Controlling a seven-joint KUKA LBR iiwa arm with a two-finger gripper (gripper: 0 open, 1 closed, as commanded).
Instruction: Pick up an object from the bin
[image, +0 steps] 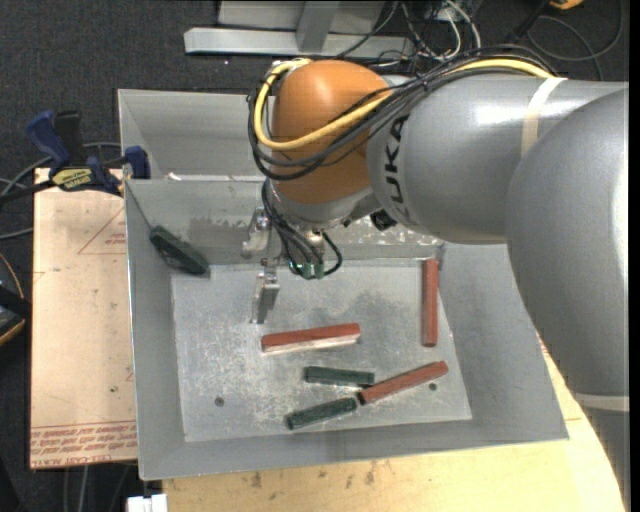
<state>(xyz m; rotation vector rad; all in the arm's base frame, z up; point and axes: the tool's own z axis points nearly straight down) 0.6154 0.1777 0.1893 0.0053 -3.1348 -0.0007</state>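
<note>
Reaching in from the right, the grey arm (500, 150) is seen above the grey metal bin (215, 350), and the dark letters "UK" can be read beside its orange cover (320, 120). The claw (265, 303) is hung low over bare floor, just up from the left end of the reddish bar (310, 339); whether it is wide or narrow cannot be told, and nothing is seen in it. The bar is flat, with a pale lower edge. Right of the bar a long red stick (430, 302) is laid upright. Below the bar a red-brown stick (403, 382), an upper green stick (338, 376) and a lower green stick (321, 413) are grouped. Well up-left of the bar a black piece (180, 251) is leaned on the wall.
</note>
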